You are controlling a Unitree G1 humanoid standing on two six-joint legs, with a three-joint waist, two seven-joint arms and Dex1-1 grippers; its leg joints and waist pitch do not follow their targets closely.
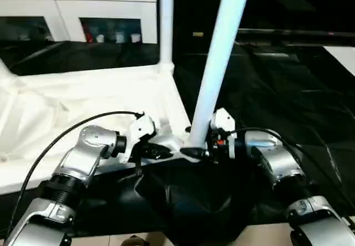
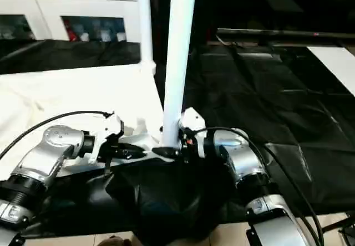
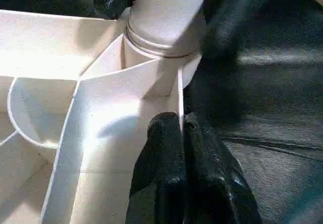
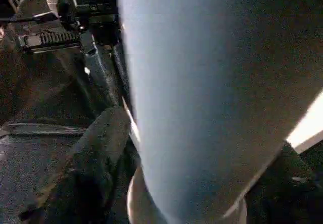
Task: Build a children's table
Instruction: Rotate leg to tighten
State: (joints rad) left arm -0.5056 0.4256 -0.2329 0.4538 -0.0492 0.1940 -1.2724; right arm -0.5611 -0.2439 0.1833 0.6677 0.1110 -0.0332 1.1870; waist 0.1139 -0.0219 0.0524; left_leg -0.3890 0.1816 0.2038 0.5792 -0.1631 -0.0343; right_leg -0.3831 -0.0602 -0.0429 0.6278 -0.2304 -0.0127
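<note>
Step in hand, as judged: seating a leg into the near corner socket of the upturned table top point(image 1: 66, 99). The top lies ribbed side up on black sheeting point(image 1: 288, 91), filling the left of the head views. One leg already stands upright in the far corner point(image 1: 165, 19).

Left gripper point(image 1: 158, 150): fingers together, pinching the thin rim wall of the top just beside the near corner. In the left wrist view the two black fingers point(image 3: 169, 158) close on that wall, with the socket collar and the foot of the leg directly ahead of them. It appears to be steadying the top.

Second leg point(image 1: 219, 57): base sits in the near corner socket point(image 3: 161, 42); the tube rises tilted, leaning to the right toward its top. Not yet square to the top, so probably not fully home.

Right gripper point(image 1: 198, 153): fingers spread around the leg's foot, one on each side, just above the socket. Whether the pads actually press the tube I cannot tell.

Next move calls for: bring the leg upright, then push or twist it down into the socket while the left hold keeps the top from sliding.

Behind: white cabinet point(image 1: 77, 13) with glass doors.
</note>
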